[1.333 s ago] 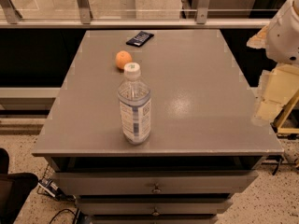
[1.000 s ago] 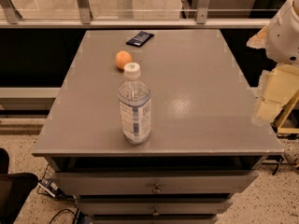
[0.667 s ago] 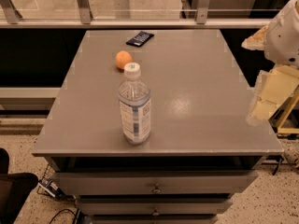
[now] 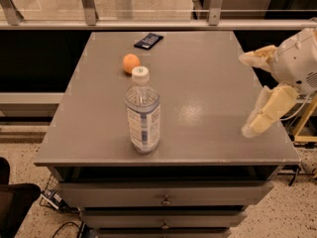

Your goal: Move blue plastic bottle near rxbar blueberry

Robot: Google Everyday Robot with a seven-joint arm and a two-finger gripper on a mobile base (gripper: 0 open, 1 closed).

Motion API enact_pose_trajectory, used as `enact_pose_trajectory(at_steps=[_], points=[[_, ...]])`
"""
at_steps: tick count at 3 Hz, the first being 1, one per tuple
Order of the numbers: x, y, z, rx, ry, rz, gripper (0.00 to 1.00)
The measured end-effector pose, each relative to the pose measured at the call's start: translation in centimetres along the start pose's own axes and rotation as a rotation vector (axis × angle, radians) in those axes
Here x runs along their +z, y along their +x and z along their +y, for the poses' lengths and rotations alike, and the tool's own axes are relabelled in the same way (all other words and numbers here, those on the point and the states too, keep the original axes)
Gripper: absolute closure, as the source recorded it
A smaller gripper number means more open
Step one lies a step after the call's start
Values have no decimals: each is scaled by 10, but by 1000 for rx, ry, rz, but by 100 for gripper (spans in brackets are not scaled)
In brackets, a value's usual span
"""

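One blue plastic bottle (image 4: 142, 114) upright, cap (image 4: 140, 73) skyward; jaws seemingly wide apart, empty, at right edge of table (image 4: 213, 78)

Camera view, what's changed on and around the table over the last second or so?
The end effector has edged left from the right side, and its open fingers now reach in over the right edge of the table. It holds nothing. The blue plastic bottle stayed upright near the front. The orange and the rxbar blueberry stayed at the back.
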State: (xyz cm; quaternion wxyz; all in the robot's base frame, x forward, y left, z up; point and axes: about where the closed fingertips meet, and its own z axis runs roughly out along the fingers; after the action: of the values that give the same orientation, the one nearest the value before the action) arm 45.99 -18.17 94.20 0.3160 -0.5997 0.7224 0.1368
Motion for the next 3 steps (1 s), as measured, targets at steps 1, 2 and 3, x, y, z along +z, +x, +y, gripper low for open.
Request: enact_pose_trajectory(at_steps=[1,2,3], points=[[27,-12,8,-15,-48,-213,0],[48,-40,24,-9,-121,-461,0],[59,-66,37,3,-175,-601,0]])
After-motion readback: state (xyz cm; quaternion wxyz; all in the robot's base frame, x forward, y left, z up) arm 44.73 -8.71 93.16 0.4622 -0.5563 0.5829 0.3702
